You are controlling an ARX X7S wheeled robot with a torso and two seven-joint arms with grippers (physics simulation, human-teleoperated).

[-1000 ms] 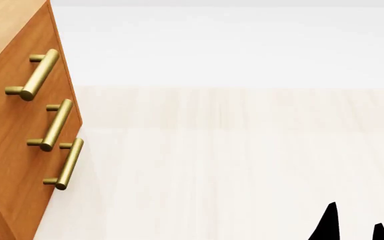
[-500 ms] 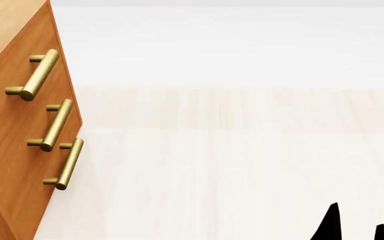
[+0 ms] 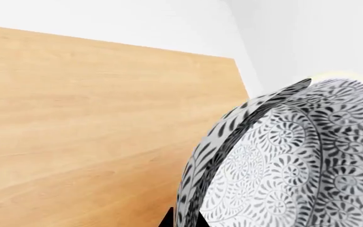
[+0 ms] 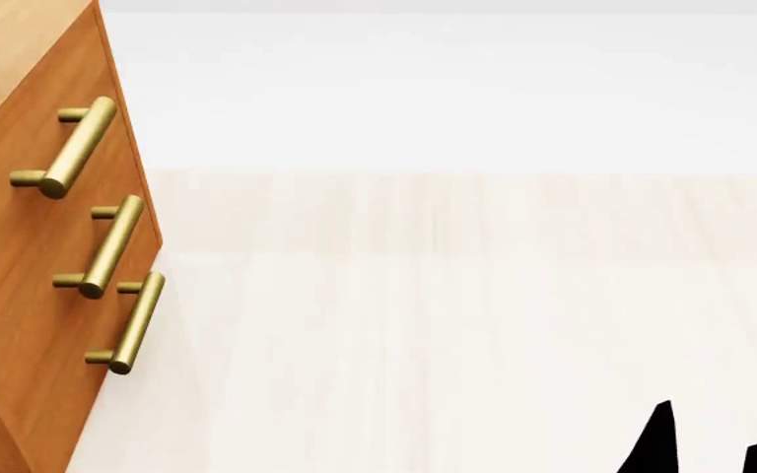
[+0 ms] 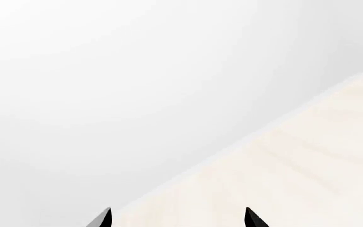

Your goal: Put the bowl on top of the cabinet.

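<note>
1 bowl (image 3: 295,161) hung tilted over the cabinet (image 3: 93,132) top; whether your left gripper clenched it, I cannot tell. Your right gripper (image 5: 176,218) stood spread, grasping nothing, above pale floor (image 4: 484,325).

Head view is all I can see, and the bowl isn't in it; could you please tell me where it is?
Observer: The left wrist view shows the bowl close to the camera, with the cabinet top's light wood behind it.
Operator: Is it resting on that top?
Observer: Contact isn't visible; the bowl's lower edge runs out of frame.
Operator: Anything ahead of the other arm?
Observer: Beyond the right gripper, its wrist view shows only pale floor and white wall.
</note>
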